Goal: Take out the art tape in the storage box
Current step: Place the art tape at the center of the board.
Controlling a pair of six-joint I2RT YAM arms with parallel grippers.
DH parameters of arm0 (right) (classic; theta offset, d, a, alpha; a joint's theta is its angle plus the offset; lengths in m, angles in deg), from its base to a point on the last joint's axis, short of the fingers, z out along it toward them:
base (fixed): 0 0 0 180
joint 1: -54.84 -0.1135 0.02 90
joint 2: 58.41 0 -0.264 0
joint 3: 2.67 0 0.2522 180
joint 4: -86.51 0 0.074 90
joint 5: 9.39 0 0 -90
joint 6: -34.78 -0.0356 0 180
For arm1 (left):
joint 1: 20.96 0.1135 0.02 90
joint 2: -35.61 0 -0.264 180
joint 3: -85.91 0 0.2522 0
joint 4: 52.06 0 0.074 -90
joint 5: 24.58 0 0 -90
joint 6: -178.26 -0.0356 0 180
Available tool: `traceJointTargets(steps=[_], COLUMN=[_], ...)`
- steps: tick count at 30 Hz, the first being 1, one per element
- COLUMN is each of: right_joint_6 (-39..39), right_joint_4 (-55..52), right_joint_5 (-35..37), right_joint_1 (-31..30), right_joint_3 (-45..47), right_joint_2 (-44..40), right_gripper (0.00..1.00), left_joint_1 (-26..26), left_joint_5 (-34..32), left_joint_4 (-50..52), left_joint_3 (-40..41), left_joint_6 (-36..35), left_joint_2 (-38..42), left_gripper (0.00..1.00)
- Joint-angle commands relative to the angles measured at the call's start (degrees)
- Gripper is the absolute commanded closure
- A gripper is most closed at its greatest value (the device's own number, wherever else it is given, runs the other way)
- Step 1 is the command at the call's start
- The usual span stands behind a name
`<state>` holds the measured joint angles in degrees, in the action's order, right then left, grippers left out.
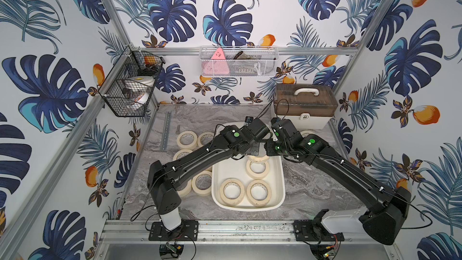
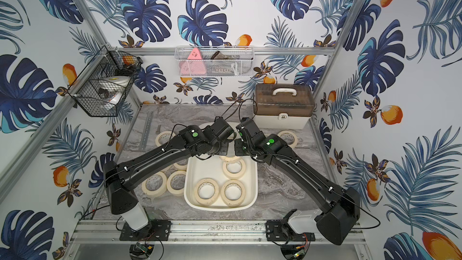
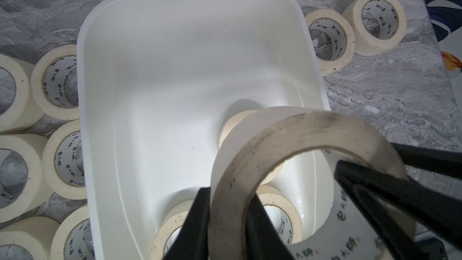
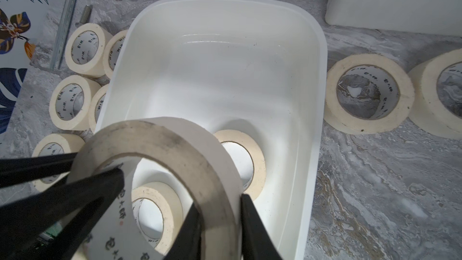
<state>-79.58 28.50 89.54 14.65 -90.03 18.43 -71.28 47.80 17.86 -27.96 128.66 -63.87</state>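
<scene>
Marble tabletop (image 1: 312,183), storage box (image 1: 226,171) mid-table. Left arm (image 1: 190,157) and right arm (image 1: 350,173) meet over the box's far half. In both top views that half and both grippers are hidden under the wrists. Brown-lidded case (image 1: 305,103) sits just beyond the box's far right corner.

Art tape:
- Rolls in the box (image 1: 232,191): three, flat, in the near half.
- Loose rolls (image 1: 187,138): on the table left of the box, close against its wall. Several are partly under the left arm, so no sure count.
- Right-side rolls (image 4: 367,96): two in the right wrist view, the outer one cut by the frame edge. Top views show just one, peeking from behind the right arm.

Held roll (image 3: 312,128) hangs tilted above the box. In the top views only a cream arc shows under the wrists; can't tell if it's this roll.

Left gripper (image 3: 228,196) is pinched narrow on the held roll's wall, one finger in the hole, one outside. Right gripper (image 4: 220,203) grips the same way on the opposite side of the ring.

The roll's lower edge and the finger bases run out of frame in both wrist views. Grey smudges on its rim. Core print too small to read.
</scene>
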Motion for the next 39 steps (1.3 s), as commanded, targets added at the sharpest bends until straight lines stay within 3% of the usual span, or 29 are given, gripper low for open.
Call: traceJointTargets(steps=[1, 3, 9, 15, 21, 27, 33, 39], right_joint_6=[-1.12, -0.88, -0.01, 1.5, 0.65, -4.92, -9.39, -11.12], right_joint_4=[0.0, 0.05, -0.86, -4.08, -7.78, -10.28, -10.02, -1.78], right_joint_5=[0.81, 0.9, 2.31, 5.41, 11.6, 14.55, 20.54, 16.48], right_joint_1=[0.11, 0.11, 0.19, 0.71, 4.98, 16.71, 22.69, 27.76], right_joint_3=[-0.23, -0.22, 0.04, -1.21, -0.77, 2.46, 6.86, 16.72], right_joint_2=[-0.24, -0.45, -0.81, -0.46, -2.2, -6.12, -7.78, -7.48], right_gripper=[0.91, 0.97, 1.0, 1.0, 1.0, 1.0, 1.0, 1.0], left_joint_1=[-0.09, -0.04, 0.03, 0.25, 1.44, 3.22, 4.44, 5.35], left_joint_5=[1.02, 2.52, 5.41, 3.57, 1.98, 2.72, 3.54, 4.1], left_joint_4=[-0.69, -1.91, -8.8, -8.76, -9.49, -8.86, -8.32, -8.44], left_joint_3=[0.2, 1.23, 5.8, 6.32, 10.14, 13.18, 15.11, 16.74], left_joint_6=[0.18, 0.05, -1.25, -3.36, -3.32, -2.79, -1.82, -0.89], left_joint_2=[1.15, 2.34, 9.53, 12.51, 15.14, 15.39, 14.69, 14.49], left_gripper=[0.78, 0.62, 0.36, 0.2, 0.14, 0.13, 0.12, 0.12])
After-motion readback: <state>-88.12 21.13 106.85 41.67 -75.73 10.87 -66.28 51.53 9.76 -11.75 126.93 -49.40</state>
